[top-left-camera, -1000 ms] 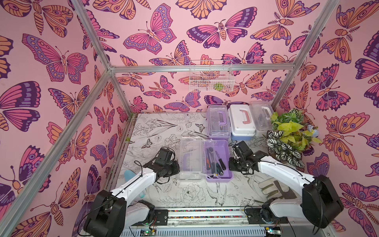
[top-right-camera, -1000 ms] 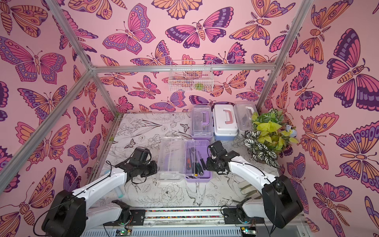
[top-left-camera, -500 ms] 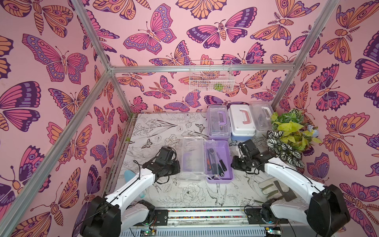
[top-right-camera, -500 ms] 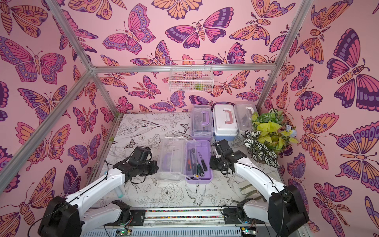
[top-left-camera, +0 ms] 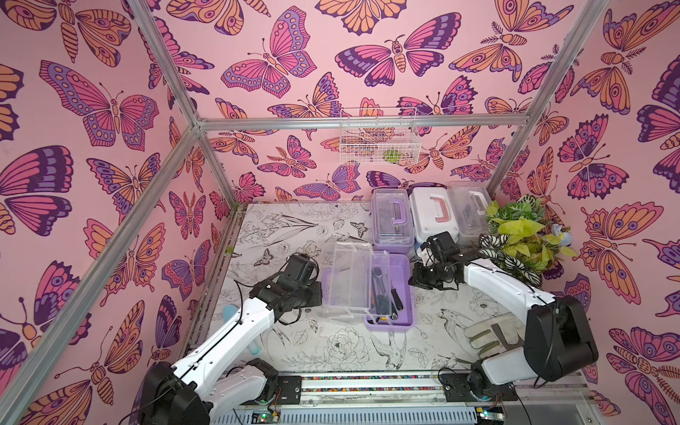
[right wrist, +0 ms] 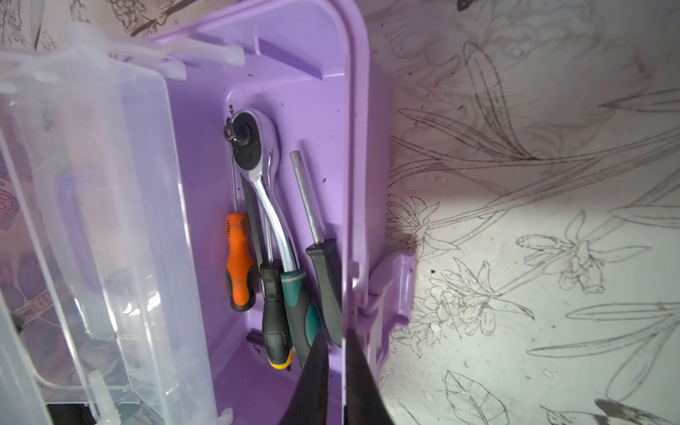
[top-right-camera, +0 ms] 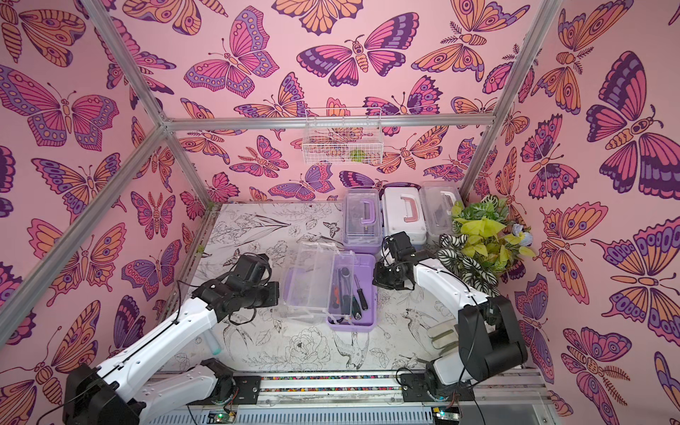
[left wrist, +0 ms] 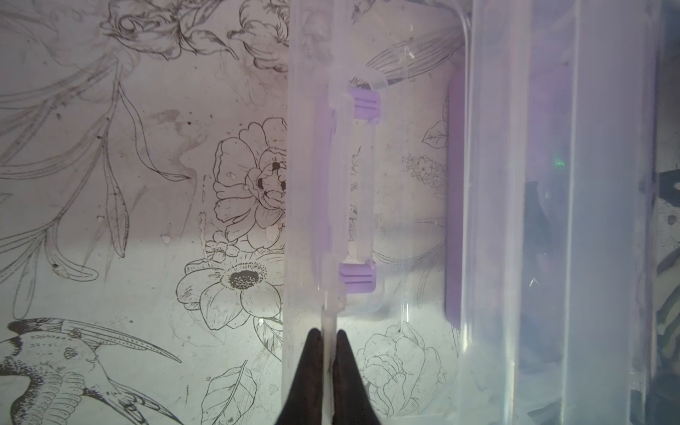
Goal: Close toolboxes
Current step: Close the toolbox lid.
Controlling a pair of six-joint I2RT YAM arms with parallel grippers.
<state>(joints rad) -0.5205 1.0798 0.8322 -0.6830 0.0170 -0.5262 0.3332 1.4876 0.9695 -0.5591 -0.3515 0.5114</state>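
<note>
**A:** Left gripper (left wrist: 327,333)?

**B:** Its fingers pinch the free edge of the clear lid (top-left-camera: 346,279), which is tilted up at mid-table (top-left-camera: 294,220).

**A:** And to its right?

**B:** The lid's purple base (top-left-camera: 403,265), with tools (right wrist: 265,206) inside. The right gripper (right wrist: 335,333) pinches the base's outer wall. Three closed boxes (top-left-camera: 432,213) stand in a row behind it, by the back wall.

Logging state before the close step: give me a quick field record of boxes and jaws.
open box: purple, mid-table, tools inside
lid: clear, swung open toward the left arm
left jaws: shut on the lid's edge
right jaws: shut on the open box's rim
closed boxes: three at the back: purple, white-lidded, clear-lidded
</note>
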